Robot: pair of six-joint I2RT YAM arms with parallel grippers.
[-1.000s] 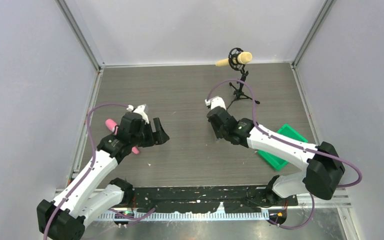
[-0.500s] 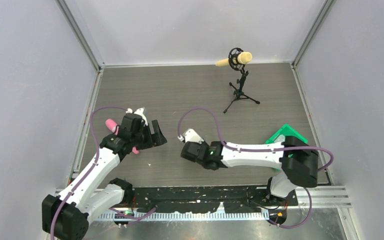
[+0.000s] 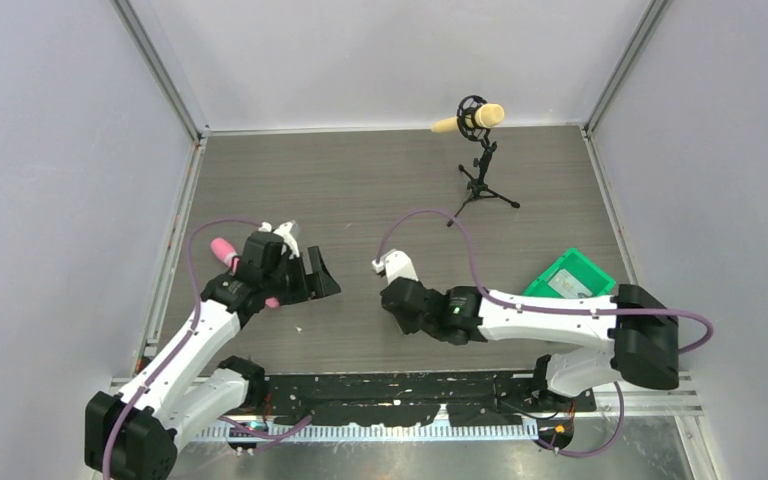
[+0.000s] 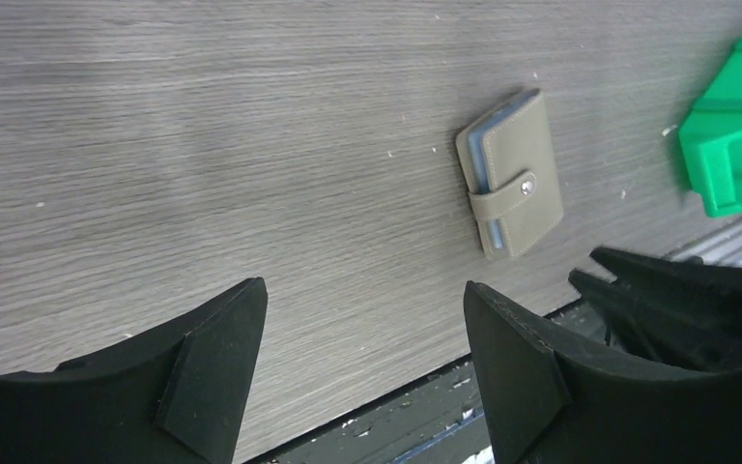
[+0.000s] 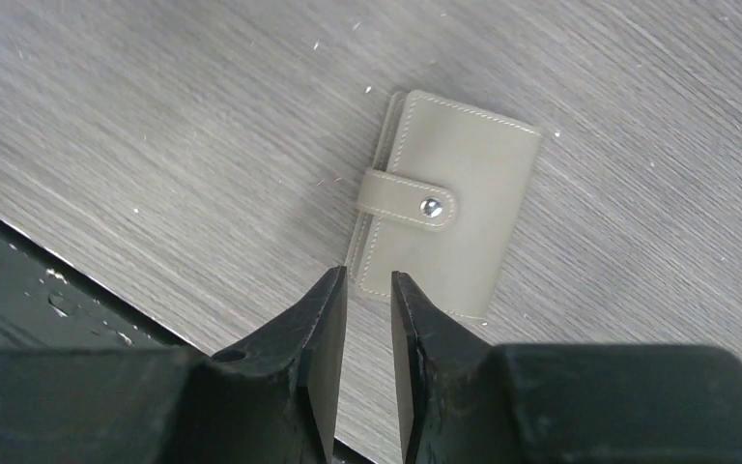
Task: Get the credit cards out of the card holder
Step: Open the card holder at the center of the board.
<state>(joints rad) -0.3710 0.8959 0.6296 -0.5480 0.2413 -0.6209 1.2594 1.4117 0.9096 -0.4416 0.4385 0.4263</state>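
The card holder [image 5: 449, 203], snapped shut, lay flat on the table [image 5: 155, 116] near its front edge. Our right pincer [image 5: 367, 282] hovered over it, narrowly parted, empty; left pincer [image 4: 362, 295] wide, empty. We judged: pin body, lift strap [image 5: 401, 198] first.

**Odds and ends off to the sides**

A grey wood-grain table [image 3: 360, 180] lies between pale, plain walls [image 3: 60, 150]. Near its far edge a small black tripod [image 3: 480, 190] stands upright and carries a microphone [image 3: 480, 117] with a cream foam head, lying roughly level. A green bin [image 3: 590, 266] sits close to the right edge, at an angle to it. A small pink object [image 3: 222, 249] lies near the left edge.
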